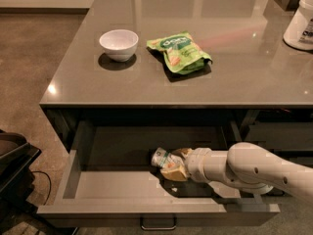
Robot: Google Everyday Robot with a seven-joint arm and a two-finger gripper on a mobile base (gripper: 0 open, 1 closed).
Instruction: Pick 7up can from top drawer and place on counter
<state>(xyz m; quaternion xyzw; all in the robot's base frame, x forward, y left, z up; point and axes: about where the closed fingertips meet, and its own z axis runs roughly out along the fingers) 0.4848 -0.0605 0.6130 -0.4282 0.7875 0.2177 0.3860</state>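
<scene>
The top drawer (93, 187) is pulled open below the counter (244, 77). The 7up can (160, 157), a small dented can with a silver end, lies on its side in the middle of the drawer floor. My gripper (172, 164) reaches in from the right on a white arm, and its tan fingers (175, 172) sit on either side of the can's right part. The can rests low in the drawer.
On the counter stand a white bowl (119, 44), a flat green snack bag (180, 52) and a white container (301, 21) at the far right. A metal bar handle (158, 225) is on the drawer front. Dark equipment (14, 165) stands on the floor at left.
</scene>
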